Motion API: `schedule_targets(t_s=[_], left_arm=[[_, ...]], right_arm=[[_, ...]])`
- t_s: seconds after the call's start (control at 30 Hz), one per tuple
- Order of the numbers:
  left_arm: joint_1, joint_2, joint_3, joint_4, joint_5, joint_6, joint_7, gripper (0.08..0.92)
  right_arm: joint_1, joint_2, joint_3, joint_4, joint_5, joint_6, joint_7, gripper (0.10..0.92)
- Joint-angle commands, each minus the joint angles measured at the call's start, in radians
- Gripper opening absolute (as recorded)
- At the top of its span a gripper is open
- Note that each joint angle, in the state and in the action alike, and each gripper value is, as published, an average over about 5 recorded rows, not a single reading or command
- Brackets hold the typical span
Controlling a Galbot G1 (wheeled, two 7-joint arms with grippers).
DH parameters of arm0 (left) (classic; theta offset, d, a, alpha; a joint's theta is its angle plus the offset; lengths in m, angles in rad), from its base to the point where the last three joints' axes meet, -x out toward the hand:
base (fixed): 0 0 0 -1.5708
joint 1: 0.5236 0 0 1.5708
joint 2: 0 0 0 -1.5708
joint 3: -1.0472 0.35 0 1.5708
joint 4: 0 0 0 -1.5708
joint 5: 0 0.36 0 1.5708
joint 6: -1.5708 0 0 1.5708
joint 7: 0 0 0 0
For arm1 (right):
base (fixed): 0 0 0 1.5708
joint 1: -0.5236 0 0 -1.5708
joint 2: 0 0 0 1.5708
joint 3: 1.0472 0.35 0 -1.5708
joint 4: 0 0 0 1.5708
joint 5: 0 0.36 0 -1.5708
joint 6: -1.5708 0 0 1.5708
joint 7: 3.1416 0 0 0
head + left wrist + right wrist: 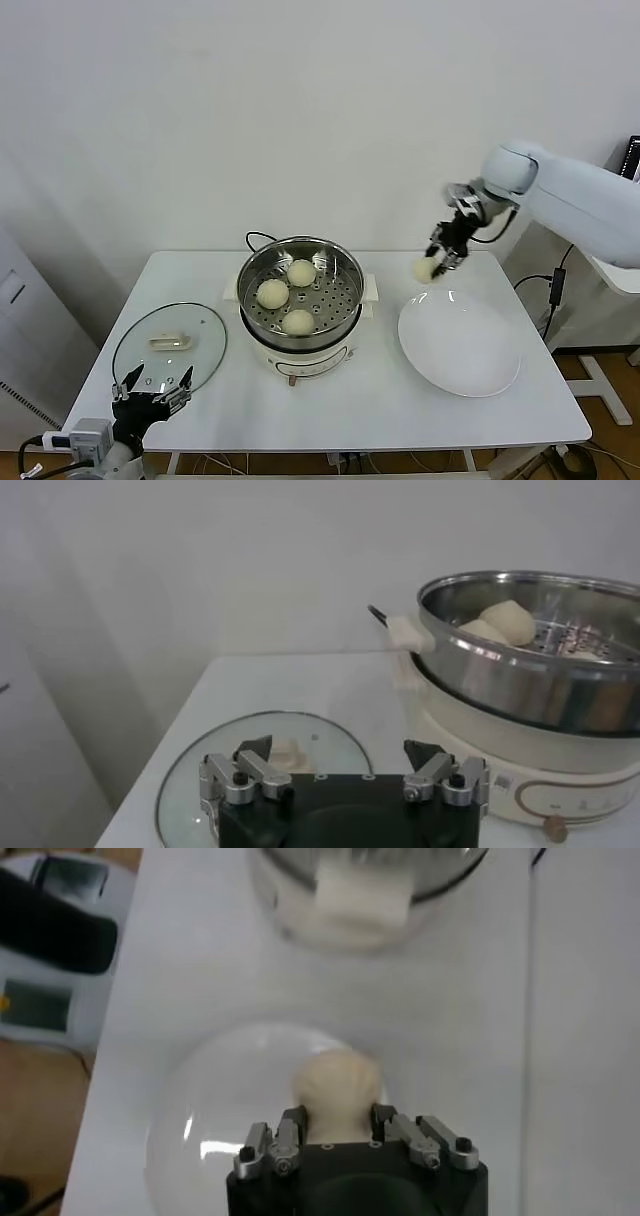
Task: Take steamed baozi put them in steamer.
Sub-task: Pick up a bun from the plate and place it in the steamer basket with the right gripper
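Three cream-white baozi (287, 296) lie in the shiny steel steamer (255, 265), which sits on a white cooker base at the table's middle. My right gripper (436, 262) is shut on the fourth baozi (424, 269) and holds it in the air above the far left rim of the white plate (470, 360). In the right wrist view the baozi (336, 1093) sits between the fingers (290, 1131), over the plate (190, 1138). My left gripper (152, 385) is open and empty, low at the table's front left. The left wrist view shows the steamer (520, 670) with two baozi (500, 625).
A round glass lid (170, 345) with a white handle lies flat left of the cooker, just beyond my left gripper (340, 765). A black cord (255, 238) runs behind the steamer. The table's front edge is close to my left gripper.
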Motion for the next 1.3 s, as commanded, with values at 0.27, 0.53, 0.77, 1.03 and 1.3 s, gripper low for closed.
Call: schedule_targets(t_s=[0.27, 0.53, 0.77, 1.03, 1.3], left_arm=[[-0.003, -0.003, 0.001, 0.0, 0.001, 0.0, -0.001, 0.823], [-0.003, -0.007, 0.003, 0.0, 0.002, 0.0, -0.001, 0.823], [0.0, -0.006, 0.0, 0.0, 0.001, -0.002, -0.001, 0.823], [0.001, -0.006, -0.004, 0.0, -0.002, -0.003, 0.0, 0.823], [0.0, -0.006, -0.005, 0.0, -0.004, -0.003, 0.0, 0.823]], right_arm=[[0.091, 0.264, -0.126, 0.063, 0.289, -0.296, 0.216, 0.416], [0.014, 0.318, -0.122, 0.05, 0.293, -0.353, 0.301, 0.413], [-0.048, 0.343, -0.115, 0.035, 0.292, -0.375, 0.338, 0.415], [-0.09, 0.357, -0.117, 0.007, 0.231, -0.382, 0.353, 0.416], [-0.113, 0.361, -0.111, -0.001, 0.211, -0.386, 0.37, 0.416]])
